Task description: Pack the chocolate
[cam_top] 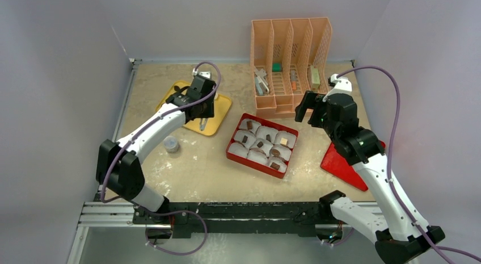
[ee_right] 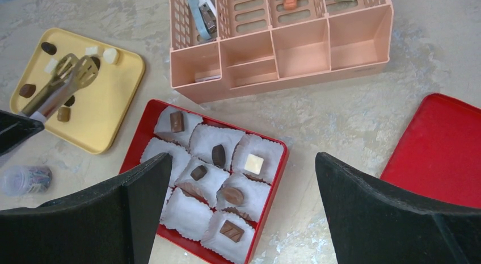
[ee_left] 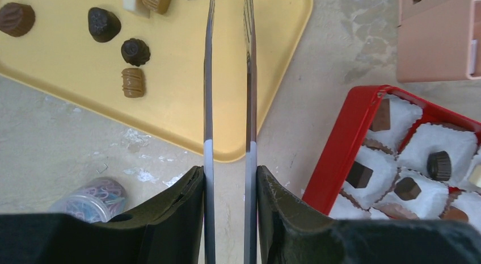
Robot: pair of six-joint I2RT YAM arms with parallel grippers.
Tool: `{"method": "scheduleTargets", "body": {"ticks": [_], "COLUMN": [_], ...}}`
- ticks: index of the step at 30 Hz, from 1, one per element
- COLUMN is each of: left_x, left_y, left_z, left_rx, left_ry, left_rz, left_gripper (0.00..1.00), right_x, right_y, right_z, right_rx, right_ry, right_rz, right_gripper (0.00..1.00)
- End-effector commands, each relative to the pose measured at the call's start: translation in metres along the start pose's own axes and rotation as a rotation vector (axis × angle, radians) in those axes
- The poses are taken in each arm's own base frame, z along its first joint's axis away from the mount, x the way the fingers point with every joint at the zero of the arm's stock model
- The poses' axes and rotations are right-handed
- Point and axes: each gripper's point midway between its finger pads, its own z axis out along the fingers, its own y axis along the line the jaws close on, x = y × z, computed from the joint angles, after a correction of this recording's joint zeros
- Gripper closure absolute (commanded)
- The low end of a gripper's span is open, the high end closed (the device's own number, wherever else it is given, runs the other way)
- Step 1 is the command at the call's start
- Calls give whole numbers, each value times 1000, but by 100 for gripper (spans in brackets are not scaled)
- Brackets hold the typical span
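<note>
Chocolate pieces (ee_left: 135, 51) in two lots: some loose on yellow tray (ee_left: 170, 105), several seated in white paper cups (ee_right: 187, 213) inside red box (ee_right: 134, 147) at mid surface (cam_top: 193, 167). Left gripper (ee_left: 230, 176) clamped on metal tongs (ee_right: 59, 85), tips over tray. Right gripper (ee_right: 243, 157) spread wide, empty, to the right of box. Pink organizer (cam_top: 289, 59) behind box, red lid (ee_right: 442, 145) to its right.
</note>
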Motion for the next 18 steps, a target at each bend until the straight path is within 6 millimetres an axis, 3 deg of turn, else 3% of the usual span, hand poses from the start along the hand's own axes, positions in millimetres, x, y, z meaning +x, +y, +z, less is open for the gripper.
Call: {"method": "scheduleTargets", "body": {"ticks": [1, 12, 18], "left_x": [-16, -10, -12], "left_y": [-10, -17, -14], "left_z": [17, 52, 60], "left_rx": [47, 68, 34], "left_ry": [-57, -17, -13], "left_rz": [-25, -57, -70], "left_gripper": [65, 65, 64], "right_x": [-10, -7, -8], "right_y": [-4, -5, -8], "right_z": [-5, -5, -7], "right_rx": [14, 14, 29], "right_ry": [-39, -36, -41], "right_rz": [-3, 4, 2], "right_gripper": [1, 1, 1]}}
